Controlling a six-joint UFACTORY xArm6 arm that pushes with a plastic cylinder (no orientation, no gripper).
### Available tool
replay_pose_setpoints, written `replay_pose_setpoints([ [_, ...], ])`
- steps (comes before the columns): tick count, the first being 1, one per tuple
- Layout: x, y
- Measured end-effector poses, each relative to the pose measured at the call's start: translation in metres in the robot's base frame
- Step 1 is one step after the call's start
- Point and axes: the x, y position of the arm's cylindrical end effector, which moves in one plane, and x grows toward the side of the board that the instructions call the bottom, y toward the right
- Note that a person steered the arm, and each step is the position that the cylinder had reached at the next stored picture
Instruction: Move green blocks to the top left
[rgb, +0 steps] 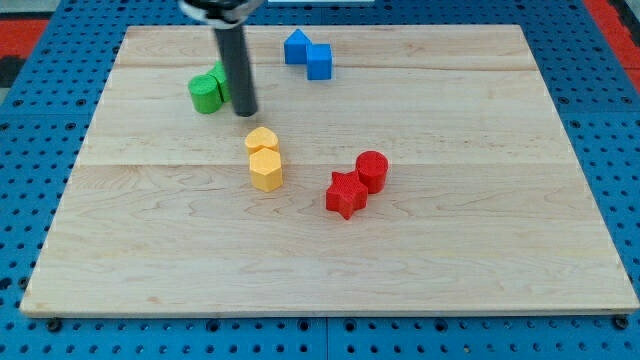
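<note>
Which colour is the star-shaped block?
Red: the star-shaped block, clearest in the camera view.

Green blocks (208, 90), blue blocks (308, 54), yellow blocks (264, 158), red blocks (357, 183)

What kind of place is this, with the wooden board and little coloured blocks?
Probably a robot test bench in a lab. A wooden board sits on a blue table drilled with holes, and a dark rod, my tip, stands just right of the green blocks.

The tip (246, 112) stands just right of the green blocks (209, 90), with bare board (150, 60) towards the view's top left. The blue blocks (308, 54) sit right of it and the yellow blocks (264, 158) just below; the red blocks (357, 182) lie well apart.
</note>
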Motion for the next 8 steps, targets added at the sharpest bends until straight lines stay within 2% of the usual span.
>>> replay_pose_setpoints([
  [1,-0.027,-0.007],
  [5,-0.034,-0.021],
  [6,-0.041,-0.07],
  [7,-0.067,-0.105],
  [8,-0.054,-0.059],
])
